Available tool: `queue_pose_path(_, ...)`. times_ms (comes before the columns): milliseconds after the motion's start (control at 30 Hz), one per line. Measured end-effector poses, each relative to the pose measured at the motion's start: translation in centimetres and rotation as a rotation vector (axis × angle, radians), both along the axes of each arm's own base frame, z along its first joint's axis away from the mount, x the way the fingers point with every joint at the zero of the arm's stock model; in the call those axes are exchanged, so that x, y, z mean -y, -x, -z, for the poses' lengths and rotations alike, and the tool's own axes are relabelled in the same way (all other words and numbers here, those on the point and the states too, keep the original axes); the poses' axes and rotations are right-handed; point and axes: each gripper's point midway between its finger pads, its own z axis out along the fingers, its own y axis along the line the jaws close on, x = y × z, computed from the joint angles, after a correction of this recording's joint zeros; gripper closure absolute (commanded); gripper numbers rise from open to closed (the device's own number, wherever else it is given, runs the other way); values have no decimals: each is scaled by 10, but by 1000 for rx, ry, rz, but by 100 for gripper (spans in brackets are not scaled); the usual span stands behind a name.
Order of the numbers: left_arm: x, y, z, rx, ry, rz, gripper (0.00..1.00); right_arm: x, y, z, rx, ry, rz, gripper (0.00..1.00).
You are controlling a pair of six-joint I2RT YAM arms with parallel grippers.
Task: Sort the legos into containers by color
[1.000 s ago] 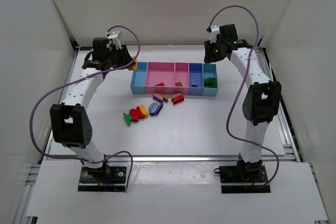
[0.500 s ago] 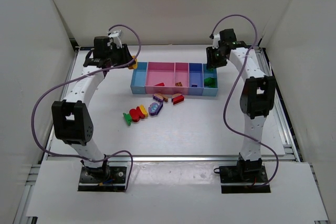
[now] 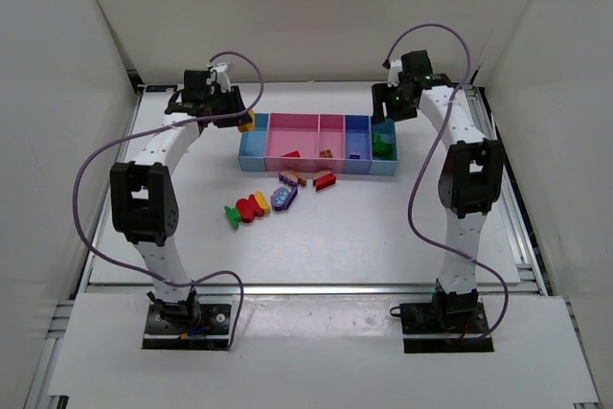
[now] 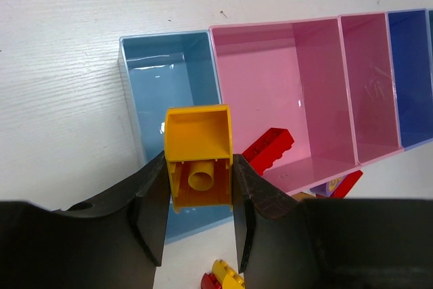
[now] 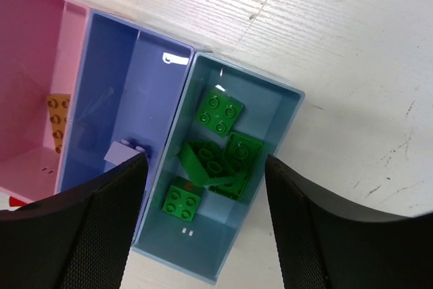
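My left gripper [image 4: 199,194] is shut on a yellow-orange lego [image 4: 198,157] and holds it above the empty light blue bin [image 4: 145,72] at the left end of the row of containers [image 3: 318,144]; it also shows in the top view [image 3: 241,122]. My right gripper [image 5: 206,187] is open and empty above the light blue bin [image 5: 281,103] at the right end, which holds several green legos [image 5: 213,160]. A red lego [image 4: 268,148] lies in the wide pink bin [image 4: 298,86]. A small purple piece [image 5: 123,154] lies in the blue bin [image 5: 108,86].
Loose legos lie on the table in front of the bins: a green, red and yellow cluster [image 3: 245,210], a purple piece [image 3: 283,198], a purple-orange piece [image 3: 292,178] and a red-yellow one [image 3: 324,180]. An orange piece [image 5: 58,120] lies in the narrow pink bin.
My left gripper has moved down with the yellow-orange lego, above the left-end bin. My right gripper has moved down above the right-end bin.
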Motion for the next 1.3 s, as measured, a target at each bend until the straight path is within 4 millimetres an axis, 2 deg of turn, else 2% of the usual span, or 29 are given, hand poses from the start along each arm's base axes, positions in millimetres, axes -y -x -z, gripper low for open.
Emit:
queue_pose_path(100, 8, -8, 7, -6, -6, 18, 87, -1, 1, -18, 34, -11, -4, 24)
queue_pose_path(333, 34, -18, 21, -18, -23, 67, 69, -1, 15, -88, 170, -39, -27, 24)
queue_pose_path(433, 38, -17, 28, -26, -45, 66, 70, -1, 19, -103, 206, -42, -46, 24)
queue_pose_path(500, 39, -17, 30, -27, -59, 59, 75, -2, 22, -103, 207, -44, -54, 23)
queue_pose_path(800, 25, -24, 32, -13, -116, -4, 78, -3, 28, -91, 174, -41, -83, 23)
queue_pose_path(867, 22, -25, 33, -12, -125, -15, 73, -4, 28, -91, 174, -44, -87, 23)
queue_pose_path(900, 21, -26, 33, -12, -130, -19, 65, -5, 28, -91, 175, -45, -91, 23)
queue_pose_path(967, 18, -26, 34, -11, -140, -30, 57, -5, 29, -91, 176, -47, -97, 23)
queue_pose_path(1000, 17, -27, 34, -11, -146, -34, 49, -6, 29, -91, 177, -46, -103, 23)
queue_pose_path(1033, 16, -27, 34, -10, -152, -37, 46, -7, 29, -91, 179, -45, -114, 24)
queue_pose_path(1100, 14, -28, 35, -8, -158, -42, 42, -10, 30, -91, 183, -44, -133, 24)
queue_pose_path(1133, 14, -28, 35, -8, -161, -45, 37, -11, 31, -91, 186, -45, -146, 25)
queue_pose_path(1300, 11, -28, 37, -12, -172, -56, 34, -22, 35, -90, 191, -55, -214, 25)
